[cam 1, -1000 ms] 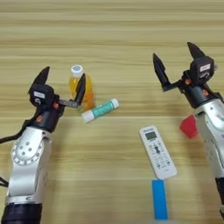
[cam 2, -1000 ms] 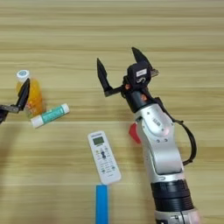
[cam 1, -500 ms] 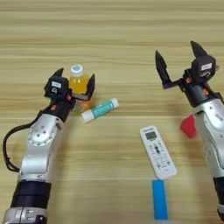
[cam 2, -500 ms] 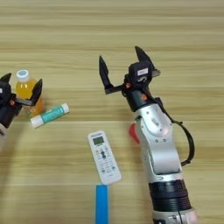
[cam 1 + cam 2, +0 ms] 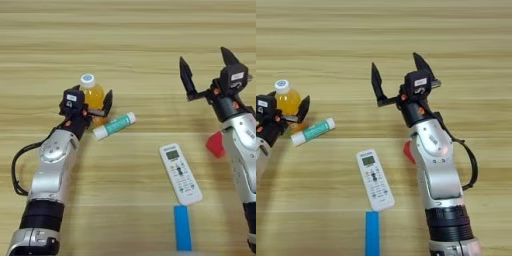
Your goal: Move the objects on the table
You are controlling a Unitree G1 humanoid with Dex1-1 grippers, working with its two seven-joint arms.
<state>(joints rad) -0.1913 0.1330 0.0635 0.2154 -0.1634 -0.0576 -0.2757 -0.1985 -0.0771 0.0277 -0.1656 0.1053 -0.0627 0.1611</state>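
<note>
the left gripper [image 5: 90, 102] sits at the orange-drink bottle [image 5: 93, 96], its two black fingers spread apart with one on each side of the bottle's body. whether the fingers actually press on the bottle cannot be told; they look released rather than clenched. the bottle stands upright with its white cap showing just above the gripper. the white-and-teal tube [image 5: 114, 125] lies flat on the tabletop [image 5: 128, 45], just beside the gripper on its right and a little nearer the robot, tilted with its white cap end pointing toward the gripper's arm.

the right gripper [image 5: 207, 70] is raised well off to the right, wide open and empty, both fingers pointing away from the robot. the red cube [image 5: 216, 144] lies below that gripper, nearer the robot, partly hidden behind the right forearm. a white remote control [image 5: 180, 173] lies between the two arms, nearer the robot than either gripper, and a blue bar [image 5: 182, 234] lies just beyond its near end.
</note>
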